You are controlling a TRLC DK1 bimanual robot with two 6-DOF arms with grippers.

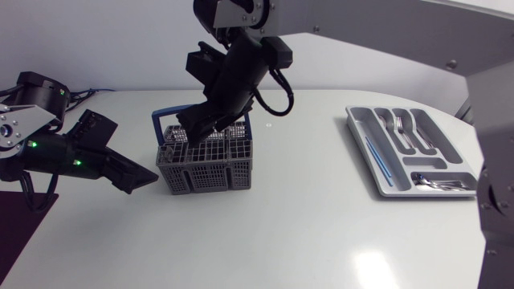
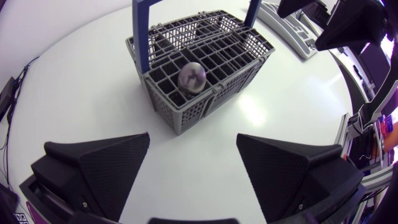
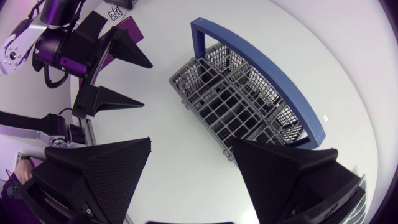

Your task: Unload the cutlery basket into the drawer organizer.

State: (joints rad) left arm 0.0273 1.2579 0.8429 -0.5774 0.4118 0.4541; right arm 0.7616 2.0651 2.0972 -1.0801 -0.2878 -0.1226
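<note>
The grey cutlery basket (image 1: 206,167) with a blue handle (image 1: 173,115) stands left of the table's middle. A spoon (image 2: 191,77) stands in a near corner cell, bowl up. My right gripper (image 1: 201,126) hangs open just above the basket's top, nothing between its fingers; in its own view the basket (image 3: 239,102) lies ahead of the right gripper (image 3: 189,171). My left gripper (image 1: 135,174) sits open to the left of the basket, a short way off; the basket (image 2: 199,65) is ahead of the left gripper (image 2: 193,168). The grey drawer organizer (image 1: 372,164) lies at the right.
The organizer holds forks (image 1: 403,128), a blue-handled piece (image 1: 377,157) and spoons (image 1: 434,184). Bare white table (image 1: 281,241) spreads in front of the basket and between it and the organizer. A dark mat (image 1: 20,229) lies at the left edge.
</note>
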